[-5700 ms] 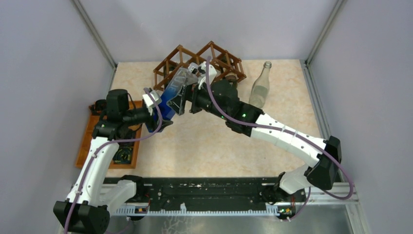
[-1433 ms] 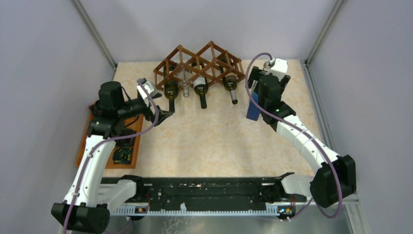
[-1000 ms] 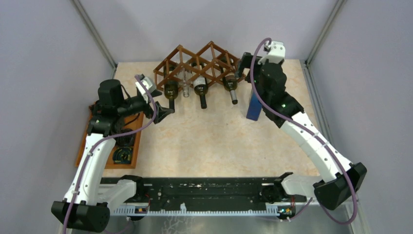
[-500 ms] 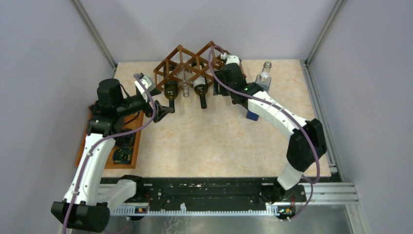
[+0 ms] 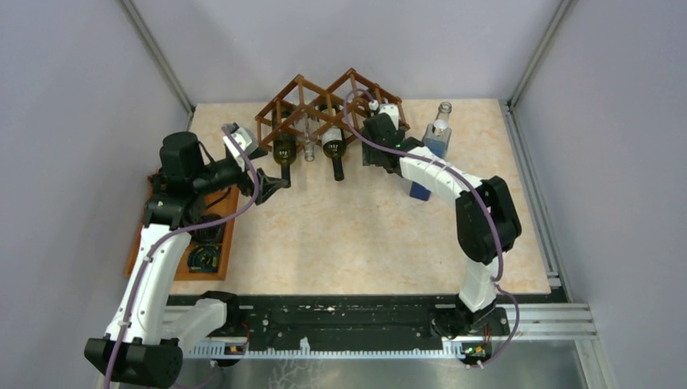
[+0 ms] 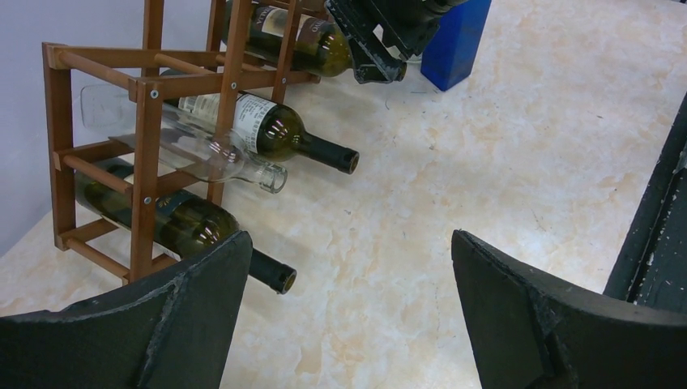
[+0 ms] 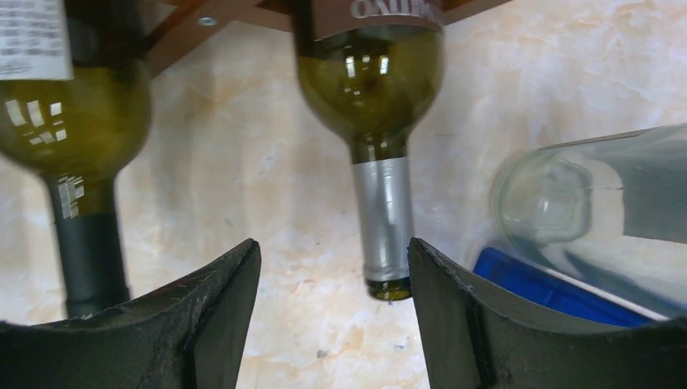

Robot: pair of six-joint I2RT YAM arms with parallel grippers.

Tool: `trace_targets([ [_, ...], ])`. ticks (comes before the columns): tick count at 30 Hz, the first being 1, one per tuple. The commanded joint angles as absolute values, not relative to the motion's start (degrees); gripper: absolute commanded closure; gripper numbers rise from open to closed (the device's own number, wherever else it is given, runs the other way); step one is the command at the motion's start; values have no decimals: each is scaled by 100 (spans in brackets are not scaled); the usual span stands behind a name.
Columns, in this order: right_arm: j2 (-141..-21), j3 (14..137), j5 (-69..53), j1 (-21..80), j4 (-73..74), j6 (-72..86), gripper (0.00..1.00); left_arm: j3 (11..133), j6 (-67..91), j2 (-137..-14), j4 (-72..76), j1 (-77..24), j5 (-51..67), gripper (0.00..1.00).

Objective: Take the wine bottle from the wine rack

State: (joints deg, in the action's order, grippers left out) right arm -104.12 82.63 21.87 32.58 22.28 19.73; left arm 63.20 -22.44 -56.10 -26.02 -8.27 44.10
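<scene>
The brown lattice wine rack (image 5: pixel 300 83) stands at the back of the table with several bottles lying in it, necks toward me. My right gripper (image 5: pixel 377 151) is at the rack's right cell. In the right wrist view it (image 7: pixel 334 243) stands open around the mouth of a green wine bottle (image 7: pixel 371 77) with a silver-foil neck; the neck lies close to the right finger, not pinched. My left gripper (image 6: pixel 348 239) is wide open and empty, just in front of the leftmost green bottle (image 6: pixel 174 227). A clear bottle (image 6: pixel 202 150) and a labelled green bottle (image 6: pixel 271 134) lie between.
A blue square bottle (image 5: pixel 420 191) and a clear glass bottle (image 5: pixel 444 109) stand right of the rack, close behind my right arm. An orange-brown tray (image 5: pixel 142 239) lies at the table's left edge under my left arm. Grey walls enclose three sides.
My right arm swung left from the standing blue bottle to the rack's right bottle, and its jaws narrowed around the neck. The left arm barely moved.
</scene>
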Motion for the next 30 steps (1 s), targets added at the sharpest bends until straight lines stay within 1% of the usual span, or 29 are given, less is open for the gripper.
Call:
trace_targets([
  [1, -10556, 8655, 2443, 3061, 1995, 2020, 34, 6375, -2320, -5525, -2633, -853, 4430, 1],
  [12, -11029, 8718, 2524, 2944, 1910, 2023, 35, 6372, -2321, -5501, -2633, -853, 4438, 1],
  [23, -11367, 8741, 2390, 2903, 1657, 1883, 42, 6368, -2327, -5491, -2628, -853, 4456, 1],
  [26, -11434, 8767, 2328, 2874, 1650, 1872, 49, 6365, -2329, -5479, -2648, -853, 4460, 1],
  [30, -11339, 8649, 2263, 2873, 1486, 1865, 65, 6331, -2371, -5447, -2663, -852, 4448, 1],
])
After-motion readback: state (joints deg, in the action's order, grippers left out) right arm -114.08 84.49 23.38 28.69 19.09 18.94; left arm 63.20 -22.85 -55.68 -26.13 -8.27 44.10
